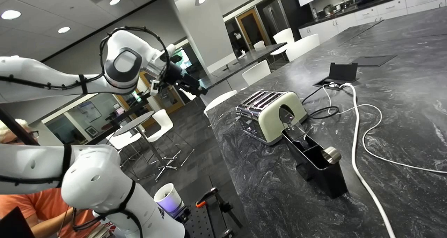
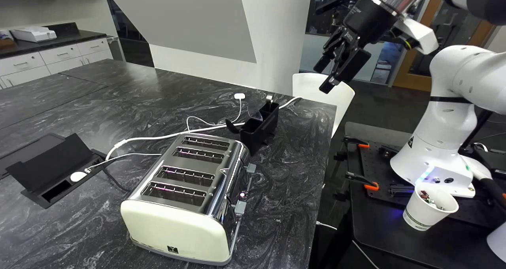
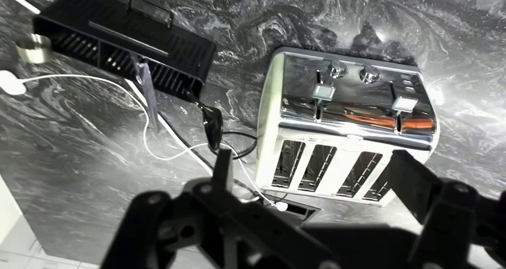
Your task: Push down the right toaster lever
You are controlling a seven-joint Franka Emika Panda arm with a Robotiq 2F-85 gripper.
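Silver-and-cream metal toaster (image 2: 189, 198) was judged heavy and slick, its square grey right lever (image 3: 324, 92) best pressed from above by the black pincer (image 2: 323, 78), seen spread apart.

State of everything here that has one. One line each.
Gripper: jaws open, holding nothing
Toaster: upright on the table, no bread showing
Toaster levers: both up, neither pushed down
Toaster dials: settings too small to read
Cable-box lid: flipped open
Black caddy: upright, utensils sticking out
Thick white cable: uncoiled across the table
Paper cup: upright, uncovered, something inside
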